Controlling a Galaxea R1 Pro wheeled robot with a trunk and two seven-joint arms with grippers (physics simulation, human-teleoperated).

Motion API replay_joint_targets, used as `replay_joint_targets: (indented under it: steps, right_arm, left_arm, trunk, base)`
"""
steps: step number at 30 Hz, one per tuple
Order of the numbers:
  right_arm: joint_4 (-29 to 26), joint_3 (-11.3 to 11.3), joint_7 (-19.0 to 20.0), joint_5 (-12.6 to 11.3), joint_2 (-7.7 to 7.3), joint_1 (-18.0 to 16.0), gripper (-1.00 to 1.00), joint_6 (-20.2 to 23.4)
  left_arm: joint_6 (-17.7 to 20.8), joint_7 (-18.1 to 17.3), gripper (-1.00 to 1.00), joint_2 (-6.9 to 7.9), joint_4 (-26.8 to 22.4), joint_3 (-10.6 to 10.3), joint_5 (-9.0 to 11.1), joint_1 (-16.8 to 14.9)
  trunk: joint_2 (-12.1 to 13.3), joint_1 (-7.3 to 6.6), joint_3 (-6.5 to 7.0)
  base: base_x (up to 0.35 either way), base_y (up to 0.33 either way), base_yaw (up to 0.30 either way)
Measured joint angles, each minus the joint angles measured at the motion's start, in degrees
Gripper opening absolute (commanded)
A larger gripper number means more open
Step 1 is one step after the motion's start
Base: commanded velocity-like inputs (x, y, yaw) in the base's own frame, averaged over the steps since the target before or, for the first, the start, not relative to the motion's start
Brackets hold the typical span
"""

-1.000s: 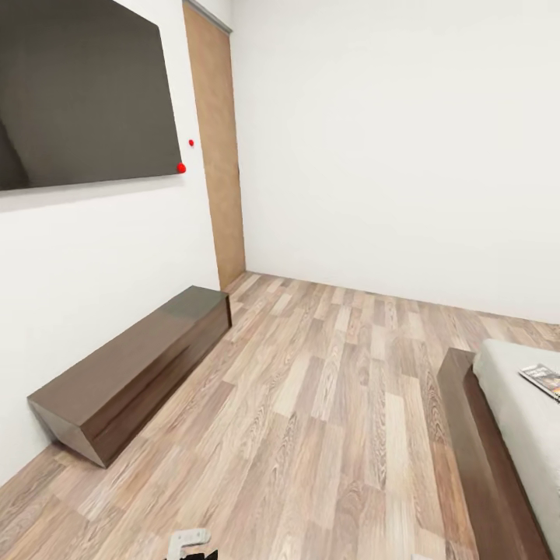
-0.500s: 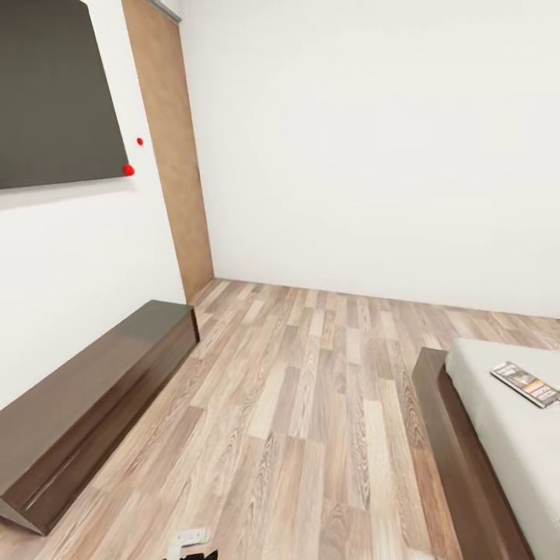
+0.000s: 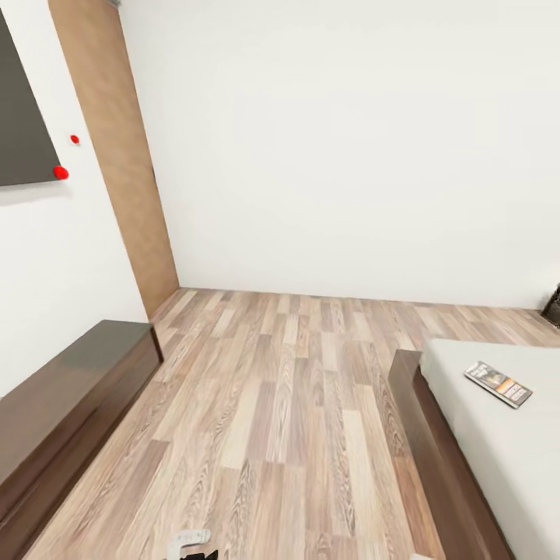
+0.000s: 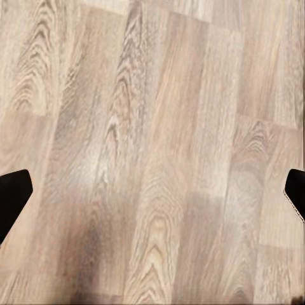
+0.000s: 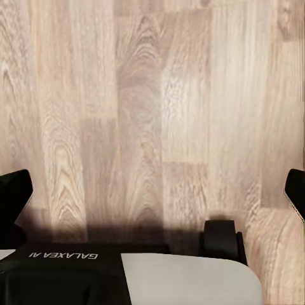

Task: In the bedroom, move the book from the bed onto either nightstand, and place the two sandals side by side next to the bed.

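A: What is different from a second ago?

B: The head camera has swung to the right. The dark wall panel (image 3: 19, 117) has slid almost off the left edge, its two red dots (image 3: 61, 172) with it, and the low dark bench (image 3: 70, 389) is cut off there too.

A: And the bed (image 3: 498, 451)?

B: More of it shows now, and the book (image 3: 498, 384) on it sits in full view, well ahead of the robot, to the right. A dark object (image 3: 553, 305) has appeared at the far right edge.

Open wood floor (image 3: 295, 404) fills the frame's middle, hemmed by low bench (image 3: 54, 404) lower left, bed (image 3: 467, 459) lower right
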Motion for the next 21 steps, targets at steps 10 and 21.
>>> replay_joint_targets:
  steps: [10,21]
  right_arm:
    - [0.01,-0.01,-0.02,-0.1,0.0,-0.01,1.0,-0.01]
    - [0.01,-0.02,-0.09,-0.17,0.0,-0.01,1.0,0.0]
  left_arm:
    - [0.0,-0.01,1.0,-0.03,-0.01,0.0,0.0,0.01]
    - [0.0,-0.02,1.0,-0.04,-0.01,0.0,0.0,0.01]
  trunk:
    - [0.0,0.0,0.0]
    - [0.0,0.0,0.0]
  base:
    - [0.332,0.0,-0.074]
    - [0.332,0.0,-0.001]
